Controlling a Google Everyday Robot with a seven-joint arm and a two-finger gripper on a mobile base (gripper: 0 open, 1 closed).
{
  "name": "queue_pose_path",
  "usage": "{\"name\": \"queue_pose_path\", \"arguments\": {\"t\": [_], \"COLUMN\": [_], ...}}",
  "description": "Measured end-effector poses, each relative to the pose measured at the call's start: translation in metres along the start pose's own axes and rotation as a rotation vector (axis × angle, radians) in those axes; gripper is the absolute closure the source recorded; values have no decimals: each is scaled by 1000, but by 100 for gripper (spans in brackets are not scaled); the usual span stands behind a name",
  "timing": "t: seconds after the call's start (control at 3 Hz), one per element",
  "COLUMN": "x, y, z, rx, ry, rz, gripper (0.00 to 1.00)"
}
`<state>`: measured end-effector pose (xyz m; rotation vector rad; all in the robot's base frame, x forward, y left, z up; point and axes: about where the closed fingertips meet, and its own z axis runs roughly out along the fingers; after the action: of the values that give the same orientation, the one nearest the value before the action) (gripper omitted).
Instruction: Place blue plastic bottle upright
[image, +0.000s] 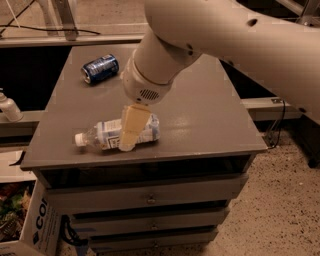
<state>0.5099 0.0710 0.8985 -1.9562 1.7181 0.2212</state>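
The blue plastic bottle (104, 134) lies on its side near the front edge of the grey cabinet top (200, 110). Its white cap points left and its label faces up. My gripper (127, 141) reaches down from the big white arm (165, 55) and sits over the middle of the bottle, covering part of its body. The bottle's base end shows just to the right of the gripper.
A dark blue soda can (100, 68) lies on its side at the back left of the top. An opaque white bottle (9, 107) stands off the left edge. Drawers (150, 200) are below, a cardboard box (30, 225) at lower left, cables at right.
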Motion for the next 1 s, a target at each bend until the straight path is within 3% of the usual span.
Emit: {"name": "queue_pose_path", "arguments": {"t": [0.33,1.0], "x": [-18,-24], "y": [12,6], "z": [23,33], "rx": [-65,-68], "ry": [31,44], "rz": [-36,-54], "gripper": [0,0]}}
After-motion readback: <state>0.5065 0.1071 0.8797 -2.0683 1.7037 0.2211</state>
